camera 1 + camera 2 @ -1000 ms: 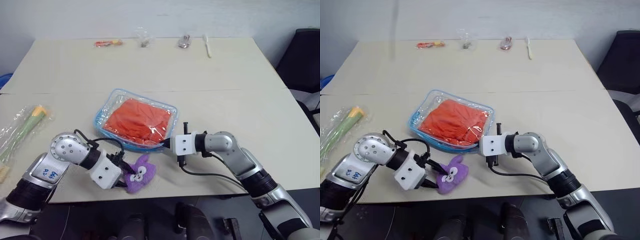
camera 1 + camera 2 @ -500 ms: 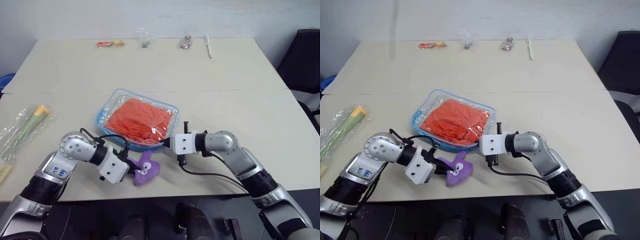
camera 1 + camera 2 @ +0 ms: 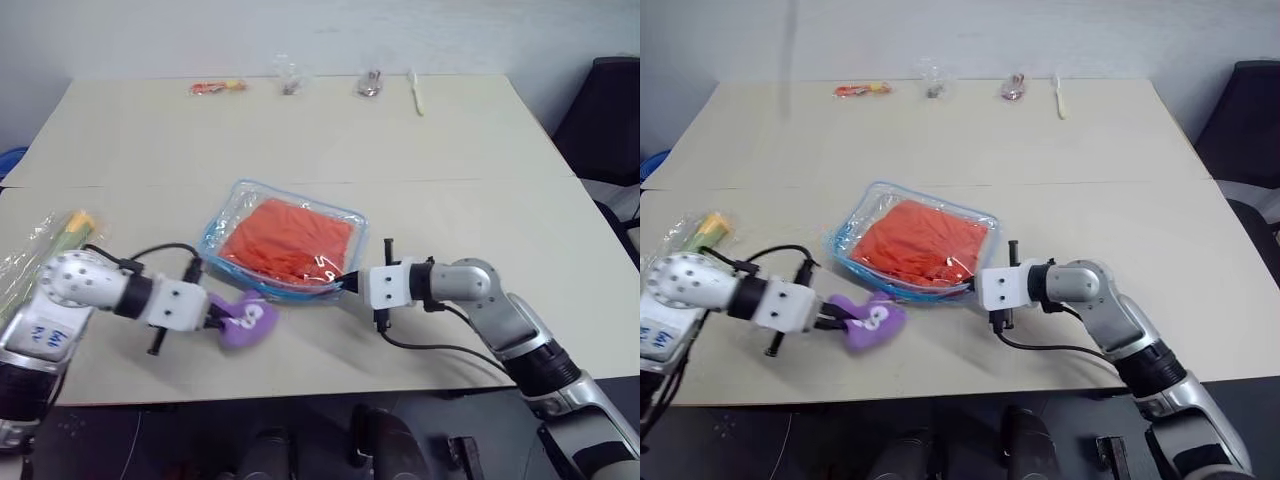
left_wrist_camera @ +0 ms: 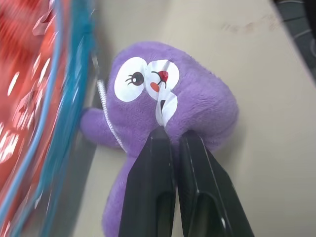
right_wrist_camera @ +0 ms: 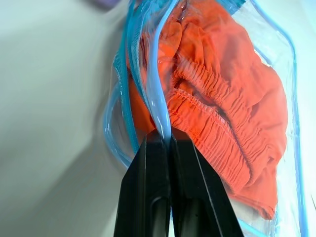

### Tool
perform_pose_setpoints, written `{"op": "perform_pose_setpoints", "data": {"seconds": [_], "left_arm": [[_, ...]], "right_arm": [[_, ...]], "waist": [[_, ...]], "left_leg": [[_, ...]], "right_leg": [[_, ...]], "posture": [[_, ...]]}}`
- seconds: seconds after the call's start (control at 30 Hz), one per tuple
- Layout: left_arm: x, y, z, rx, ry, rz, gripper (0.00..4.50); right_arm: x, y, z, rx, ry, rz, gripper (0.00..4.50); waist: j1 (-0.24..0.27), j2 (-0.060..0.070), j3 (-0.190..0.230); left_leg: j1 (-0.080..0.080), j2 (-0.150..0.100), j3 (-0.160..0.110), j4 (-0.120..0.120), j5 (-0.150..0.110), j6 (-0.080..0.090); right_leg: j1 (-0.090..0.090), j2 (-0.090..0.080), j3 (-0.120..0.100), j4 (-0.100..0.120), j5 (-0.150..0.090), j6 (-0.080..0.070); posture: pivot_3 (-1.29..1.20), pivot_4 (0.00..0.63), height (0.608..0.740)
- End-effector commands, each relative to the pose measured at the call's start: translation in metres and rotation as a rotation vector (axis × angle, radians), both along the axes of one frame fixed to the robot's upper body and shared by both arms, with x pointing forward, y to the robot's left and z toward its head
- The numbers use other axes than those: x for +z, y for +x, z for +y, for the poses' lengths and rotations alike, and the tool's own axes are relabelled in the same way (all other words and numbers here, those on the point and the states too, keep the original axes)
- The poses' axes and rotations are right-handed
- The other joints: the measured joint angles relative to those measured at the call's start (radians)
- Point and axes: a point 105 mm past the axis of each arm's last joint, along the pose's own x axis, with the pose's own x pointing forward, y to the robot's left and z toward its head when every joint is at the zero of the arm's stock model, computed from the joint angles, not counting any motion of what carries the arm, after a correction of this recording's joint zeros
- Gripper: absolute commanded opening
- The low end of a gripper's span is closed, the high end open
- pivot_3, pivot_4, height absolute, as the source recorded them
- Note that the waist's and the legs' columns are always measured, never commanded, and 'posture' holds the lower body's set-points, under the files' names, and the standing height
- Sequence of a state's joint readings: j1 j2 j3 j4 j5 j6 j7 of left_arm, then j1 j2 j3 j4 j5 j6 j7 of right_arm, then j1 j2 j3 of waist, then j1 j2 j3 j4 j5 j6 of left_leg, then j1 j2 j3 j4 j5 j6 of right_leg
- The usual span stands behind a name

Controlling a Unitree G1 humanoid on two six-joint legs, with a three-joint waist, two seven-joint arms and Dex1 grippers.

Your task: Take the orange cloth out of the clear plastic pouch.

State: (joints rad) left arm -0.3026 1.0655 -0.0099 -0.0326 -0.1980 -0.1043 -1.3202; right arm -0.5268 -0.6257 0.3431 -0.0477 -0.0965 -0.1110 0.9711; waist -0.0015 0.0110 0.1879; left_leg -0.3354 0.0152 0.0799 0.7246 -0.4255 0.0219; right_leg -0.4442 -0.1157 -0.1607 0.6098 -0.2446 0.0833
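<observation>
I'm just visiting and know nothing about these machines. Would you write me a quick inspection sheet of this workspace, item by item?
Surface: beige table, two tops pushed together.
Job's things: orange cloth inside the clear plastic pouch, mouth gaping.
Clutter: purple plush toy beside the pouch; crinkly clear bag with green and yellow items at the left edge; small items along the far edge.
Tools: left tool shut on the plush toy; right tool shut on the pouch's blue edging.
Cables: black cables looping off both wrists.
Surroundings: pale wall behind, dark chair at right.
</observation>
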Motion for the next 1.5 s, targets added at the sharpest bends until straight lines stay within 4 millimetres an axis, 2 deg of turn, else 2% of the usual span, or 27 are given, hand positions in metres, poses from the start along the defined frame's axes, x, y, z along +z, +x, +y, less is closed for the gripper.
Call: {"op": "perform_pose_setpoints", "data": {"seconds": [0.03, 0.17, 0.3, 0.4, 0.47, 0.73, 0.8, 0.83, 0.9, 1.1, 1.2, 1.23, 1.33, 1.43, 1.5], "left_arm": [[0.014, 0.005, 0.031, 0.135, 0.008, -0.039, 0.04], [0.021, 0.006, 0.059, 0.236, 0.037, -0.067, 0.04], [0.037, 0.010, 0.092, 0.369, 0.035, -0.095, 0.04], [0.046, 0.011, 0.104, 0.419, 0.022, -0.096, 0.04], [0.048, 0.012, 0.104, 0.425, 0.006, -0.088, 0.04], [0.030, 0.010, 0.072, 0.357, -0.053, -0.002, 0.04], [0.027, 0.007, 0.068, 0.354, -0.064, 0.031, 0.55], [0.026, 0.005, 0.066, 0.348, -0.065, 0.043, 0.78], [0.025, 0.004, 0.064, 0.347, -0.068, 0.054, 1.39], [0.021, -0.009, 0.067, 0.330, -0.031, 0.117, 3.21], [0.027, -0.009, 0.073, 0.350, -0.018, 0.108, 4.13], [0.034, -0.009, 0.073, 0.358, -0.042, 0.113, 4.46], [0.058, -0.015, 0.063, 0.317, -0.116, 0.172, 4.48], [0.084, -0.014, 0.041, 0.233, -0.194, 0.218, 4.48], [0.094, -0.011, 0.027, 0.174, -0.212, 0.222, 4.48]], "right_arm": [[0.013, -0.004, -0.011, -0.001, 0.012, -0.051, 0.00], [0.013, -0.007, -0.019, -0.001, 0.005, -0.062, 0.00], [0.014, -0.017, -0.027, 0.051, -0.021, -0.075, 0.00], [0.013, -0.021, -0.033, 0.078, -0.042, -0.079, 0.00], [0.012, -0.022, -0.035, 0.097, -0.048, -0.082, 0.00], [0.010, -0.021, -0.031, 0.105, -0.035, -0.079, 0.00], [0.009, -0.021, -0.031, 0.099, -0.032, -0.072, 0.00], [0.009, -0.021, -0.032, 0.097, -0.032, -0.066, 0.48], [0.008, -0.023, -0.032, 0.096, -0.032, -0.055, 0.99], [0.009, -0.031, -0.039, 0.066, -0.019, -0.016, 3.04], [0.013, -0.037, -0.045, 0.022, 0.019, 0.021, 4.04], [0.016, -0.040, -0.049, -0.009, 0.044, 0.052, 4.42], [0.026, -0.055, -0.057, -0.074, 0.136, 0.198, 4.46], [0.041, -0.075, -0.060, -0.127, 0.278, 0.377, 4.46], [0.047, -0.082, -0.060, -0.157, 0.338, 0.444, 4.46]], "waist": [[-0.003, 0.000, 0.000], [-0.003, 0.000, 0.000], [0.000, 0.000, 0.001], [0.000, 0.000, 0.001], [-0.001, 0.000, 0.001], [-0.002, 0.000, 0.001], [-0.002, 0.000, 0.001], [-0.002, 0.000, 0.001], [-0.002, 0.000, 0.001], [-0.001, 0.000, 0.001], [0.002, 0.000, 0.001], [0.001, 0.000, 0.001], [0.007, 0.000, 0.001], [0.019, -0.001, 0.001], [0.024, -0.001, 0.001]], "left_leg": [[0.000, 0.000, 0.000, 0.000, 0.000, 0.000], [0.000, 0.000, 0.001, -0.002, 0.000, 0.000], [0.000, 0.000, 0.001, -0.002, 0.000, 0.000], [0.000, -0.001, 0.001, -0.002, 0.000, 0.000], [0.000, -0.001, 0.001, -0.002, 0.000, 0.000], [0.000, 0.000, 0.001, -0.002, 0.000, 0.000], [0.000, 0.000, 0.001, -0.002, 0.000, 0.000], [0.000, 0.000, 0.001, -0.002, 0.000, 0.000], [0.000, 0.000, 0.001, -0.002, 0.000, 0.000], [0.000, 0.000, 0.001, -0.002, 0.000, 0.000], [0.000, 0.000, 0.001, -0.002, 0.000, 0.000], [0.000, 0.000, 0.001, -0.002, 0.000, 0.000], [0.000, 0.000, 0.001, -0.002, 0.000, 0.000], [0.000, 0.000, 0.001, -0.002, 0.000, 0.000], [0.000, -0.001, 0.001, -0.001, 0.000, 0.000]], "right_leg": [[0.000, 0.001, 0.000, 0.000, 0.000, 0.000], [0.000, 0.001, 0.000, -0.001, 0.000, 0.000], [0.000, 0.001, 0.000, -0.001, 0.000, 0.000], [0.000, 0.001, 0.000, -0.002, 0.000, 0.000], [0.000, 0.001, 0.000, -0.002, 0.000, 0.000], [0.000, 0.001, 0.000, -0.001, 0.000, 0.000], [0.000, 0.001, 0.000, -0.001, 0.000, 0.000], [0.000, 0.001, 0.000, -0.001, 0.000, 0.000], [0.000, 0.001, 0.000, -0.001, 0.000, 0.000], [0.000, 0.001, 0.000, -0.001, 0.000, 0.000], [0.000, 0.001, 0.000, -0.001, 0.000, 0.000], [0.000, 0.001, 0.000, -0.001, 0.000, 0.000], [0.000, 0.001, 0.000, -0.001, 0.000, 0.000], [0.000, 0.001, 0.000, -0.001, 0.000, 0.000], [0.000, 0.001, 0.000, 0.000, 0.000, 0.000]], "posture": [[0.00, 0.150, 0.740], [0.00, 0.150, 0.740], [0.00, 0.150, 0.740], [0.00, 0.150, 0.740], [0.00, 0.150, 0.740], [0.00, 0.150, 0.740], [0.00, 0.150, 0.740], [0.00, 0.150, 0.740], [0.00, 0.150, 0.740], [0.00, 0.150, 0.740], [0.00, 0.150, 0.740], [0.00, 0.150, 0.740], [0.00, 0.150, 0.740], [0.00, 0.150, 0.740], [0.00, 0.150, 0.740]]}}
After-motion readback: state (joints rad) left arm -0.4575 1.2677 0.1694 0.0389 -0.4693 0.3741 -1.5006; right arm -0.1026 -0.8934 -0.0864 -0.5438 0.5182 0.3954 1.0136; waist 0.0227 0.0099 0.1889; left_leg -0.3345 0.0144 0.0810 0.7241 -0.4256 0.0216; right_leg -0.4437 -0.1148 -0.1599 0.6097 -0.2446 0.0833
